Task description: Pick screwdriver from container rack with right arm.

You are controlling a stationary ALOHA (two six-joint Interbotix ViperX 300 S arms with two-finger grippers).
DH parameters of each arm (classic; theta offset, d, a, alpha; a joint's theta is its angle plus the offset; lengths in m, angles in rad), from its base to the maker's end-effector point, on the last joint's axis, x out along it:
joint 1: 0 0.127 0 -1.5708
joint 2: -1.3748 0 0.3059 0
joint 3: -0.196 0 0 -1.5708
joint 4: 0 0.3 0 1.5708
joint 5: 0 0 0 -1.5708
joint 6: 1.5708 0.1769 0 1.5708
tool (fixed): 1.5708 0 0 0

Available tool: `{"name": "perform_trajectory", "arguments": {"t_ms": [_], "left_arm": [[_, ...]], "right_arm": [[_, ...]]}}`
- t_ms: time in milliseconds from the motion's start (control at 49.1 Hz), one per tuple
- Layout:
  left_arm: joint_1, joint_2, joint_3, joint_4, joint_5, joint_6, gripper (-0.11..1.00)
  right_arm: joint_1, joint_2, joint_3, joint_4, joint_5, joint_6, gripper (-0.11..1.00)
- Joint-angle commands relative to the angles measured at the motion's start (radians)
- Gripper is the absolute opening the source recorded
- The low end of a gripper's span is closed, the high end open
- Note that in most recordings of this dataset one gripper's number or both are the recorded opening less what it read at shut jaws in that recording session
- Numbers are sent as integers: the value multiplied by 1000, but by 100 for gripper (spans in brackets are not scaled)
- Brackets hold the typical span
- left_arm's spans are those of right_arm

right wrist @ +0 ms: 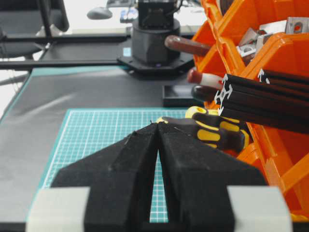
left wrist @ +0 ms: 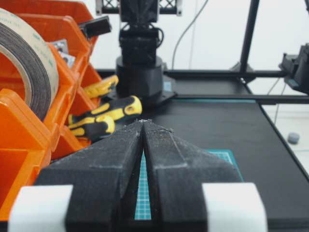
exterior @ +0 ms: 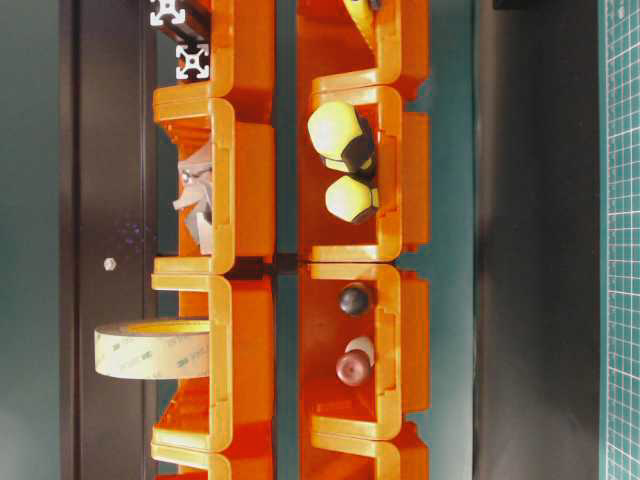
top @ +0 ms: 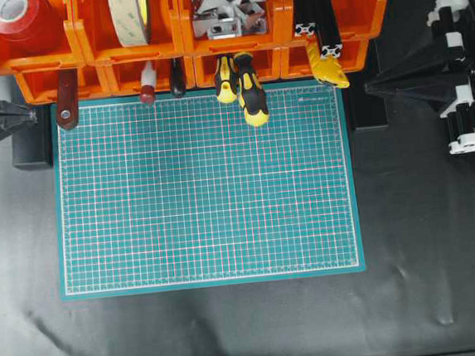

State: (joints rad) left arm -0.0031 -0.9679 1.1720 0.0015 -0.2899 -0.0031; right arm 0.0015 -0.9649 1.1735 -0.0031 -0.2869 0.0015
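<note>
Here, my right gripper (right wrist: pixel 158 126) is closed and empty — its two black fingers meet at the tips, well apart from the orange rack (top: pixel 180 41). The screwdriver (top: pixel 251 93) pokes out of a lower bin, its chunky yellow-and-black handle over the green mat's (top: pixel 205 189) edge, beside a shorter one (top: pixel 225 77). It looks stiff and fairly light — I'd grasp the handle.

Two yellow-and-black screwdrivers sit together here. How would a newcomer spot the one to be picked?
Find the orange container rack along the far edge of the green cutting mat. In its lower tier, two yellow-and-black handles poke out over the mat. The screwdriver is the right-hand one: chunkier, reaching further than the slimmer screwdriver.
</note>
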Motion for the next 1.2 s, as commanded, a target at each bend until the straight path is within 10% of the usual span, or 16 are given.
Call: {"name": "perform_trajectory", "arguments": {"t_ms": [0,367,713,937,1182], "left_arm": [[-3,25,-28,31,11,-21,6],[-28,25,-123,32,149,-57,0],[-44,12,-150,32,241,-60,0],[-46,12,-150,32,241,-60,0],[-48,12,-150,31,241,-61,0]], "right_arm": [[0,11,-12,8,-8,12,2],[43,51,-112,8,152,130,0],[152,268,-402,-14,502,132,0],[213,443,-574,-117,632,133,0],[301,618,-770,-339,913,144,0]]}}
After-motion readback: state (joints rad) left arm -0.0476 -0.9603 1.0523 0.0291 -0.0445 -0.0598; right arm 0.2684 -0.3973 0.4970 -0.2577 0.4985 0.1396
